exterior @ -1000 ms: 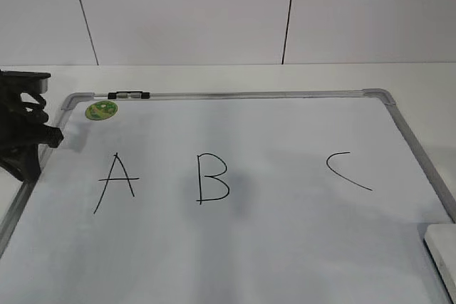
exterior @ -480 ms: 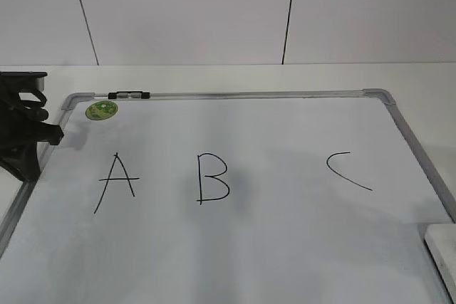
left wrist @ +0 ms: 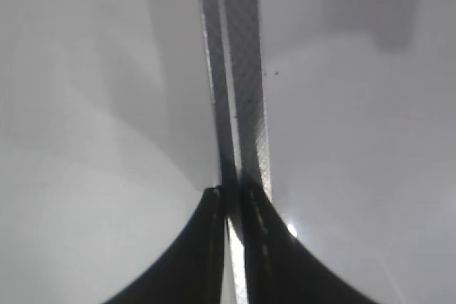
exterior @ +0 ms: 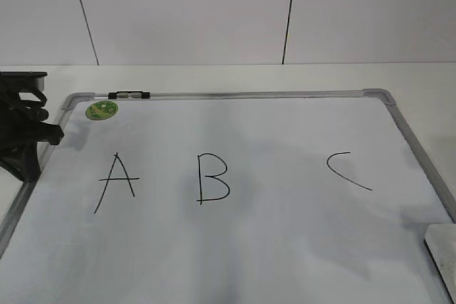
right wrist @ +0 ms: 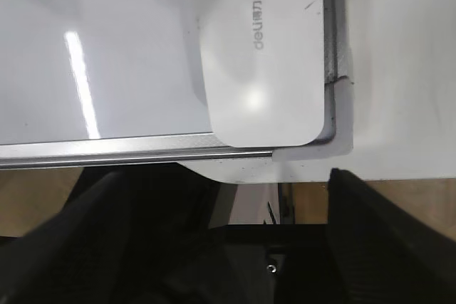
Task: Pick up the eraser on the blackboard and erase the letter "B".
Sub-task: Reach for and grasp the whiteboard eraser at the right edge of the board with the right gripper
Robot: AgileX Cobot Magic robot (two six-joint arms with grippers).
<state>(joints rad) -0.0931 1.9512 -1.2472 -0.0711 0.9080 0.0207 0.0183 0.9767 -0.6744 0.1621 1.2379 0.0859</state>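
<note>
A white tabletop is carrying the blackboard [exterior: 285, 247], the eraser [right wrist: 267, 69] lying in its near right corner. The right gripper [right wrist: 235, 247] is hanging spread over it; the left gripper [left wrist: 231, 247] is sitting pressed together. A shallow pinch risks slipping off smooth plastic, or smudging the letter "B" [exterior: 213, 178] unevenly.

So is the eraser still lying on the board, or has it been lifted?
Lying flat: the eraser rests in the blackboard corner; the right pincer, open, isn't touching it.

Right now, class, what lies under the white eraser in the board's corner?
The eraser lies flat on the blackboard, in the corner against its metal frame. The surface beneath the eraser is covered, so any marks there cannot be seen.
</note>
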